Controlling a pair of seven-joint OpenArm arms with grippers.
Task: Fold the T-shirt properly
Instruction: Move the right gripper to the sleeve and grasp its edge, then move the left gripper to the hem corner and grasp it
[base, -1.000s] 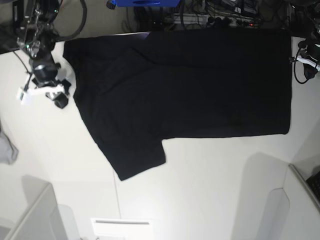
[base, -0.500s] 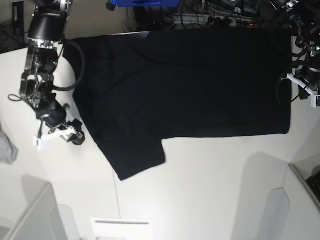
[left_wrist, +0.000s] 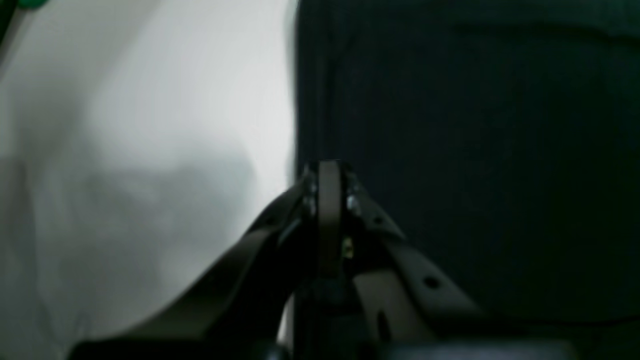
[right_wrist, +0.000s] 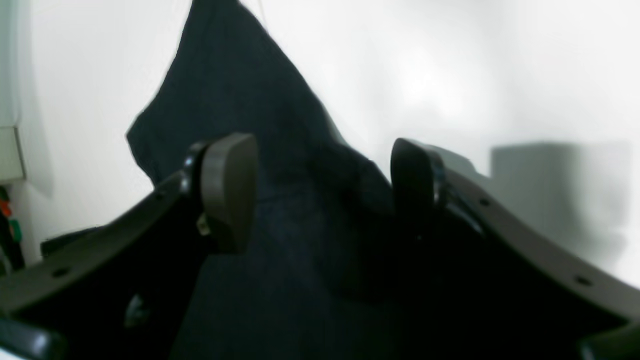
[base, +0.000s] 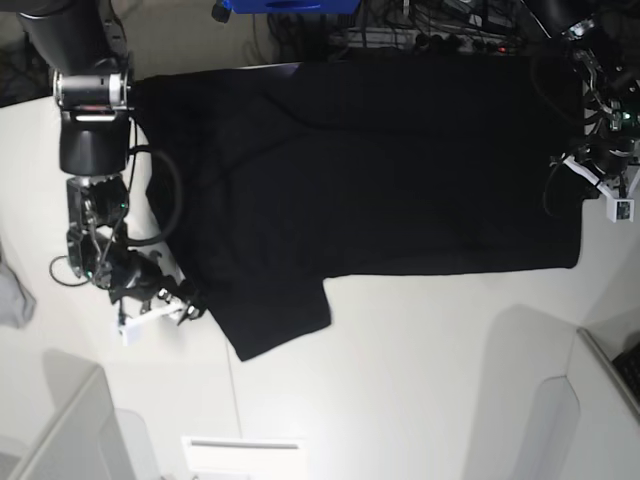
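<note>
**Grippers at both ends of the shirt**

Right gripper (right_wrist: 320, 190) sits spread over the T-shirt's (base: 380, 170) sleeve; the left gripper (left_wrist: 327, 200) is pressed together at the hem edge, and I can't tell whether it has cloth. The shirt lies flat, plain side up, across the white surface (base: 420, 380). My worry: a shallow bite slipping off the thin fabric, or dragging it into wrinkles. Cables crowd the far edge.

T-shirt (base: 380, 170) lies on table (base: 420, 370), end effectors at opposite edges.
</note>
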